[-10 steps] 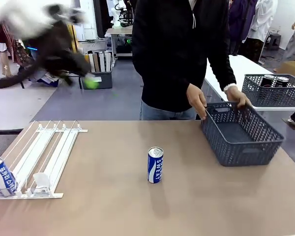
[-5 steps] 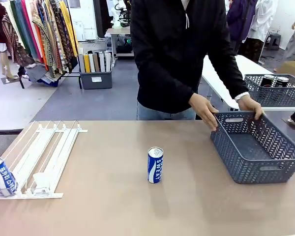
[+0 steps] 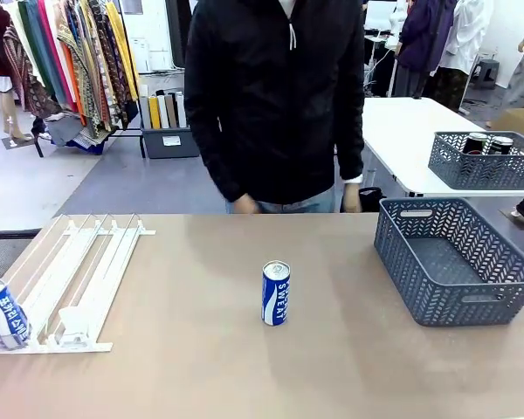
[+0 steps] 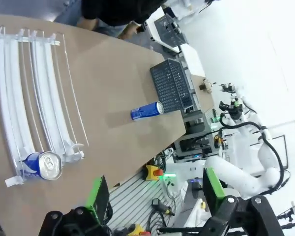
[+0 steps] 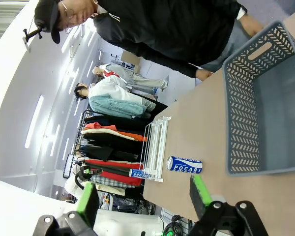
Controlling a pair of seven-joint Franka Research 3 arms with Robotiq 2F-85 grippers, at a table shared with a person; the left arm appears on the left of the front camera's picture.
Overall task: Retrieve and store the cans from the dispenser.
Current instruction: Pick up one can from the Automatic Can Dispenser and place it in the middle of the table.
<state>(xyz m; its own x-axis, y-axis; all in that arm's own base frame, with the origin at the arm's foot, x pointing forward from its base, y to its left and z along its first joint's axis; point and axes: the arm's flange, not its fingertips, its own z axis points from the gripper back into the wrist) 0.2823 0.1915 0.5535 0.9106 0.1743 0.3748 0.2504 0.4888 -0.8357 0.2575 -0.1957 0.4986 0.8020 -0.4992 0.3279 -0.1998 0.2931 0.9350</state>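
Left claw (image 4: pixel 155 189) has its two green fingers wide apart, with nothing between them. It hangs high over the table (image 3: pixel 183 367), looking out across it. Right claw (image 5: pixel 143 194) is the same, fingers apart and holding nothing, up above the table too.

The job looks only partly done. One blue-and-white standing can (image 3: pixel 276 293) is out of the white rack (image 3: pixel 79 271). It stands upright by itself in the middle of the table, well away from the rack and from the grey basket (image 3: pixel 419 279). It is not put away yet.

One more can, the lying can (image 3: pixel 4 314), is in the rack. It lies on its side at the low end of the lane on the robot's left, right up against the end stop. The other lanes look bare.

So I think two cans are left to do. The standing one needs to go into a basket, and the lying one needs to come out of the rack and go in too.

The grey basket sits on the table at the robot's right side, and it has nothing in it. A far basket (image 3: pixel 485 170) sits on a white table (image 3: pixel 393 131) behind, and it holds some dark cans (image 3: pixel 476 140). I cannot tell how many.

A person (image 3: pixel 275 96) stands at the far side of the table, touching nothing
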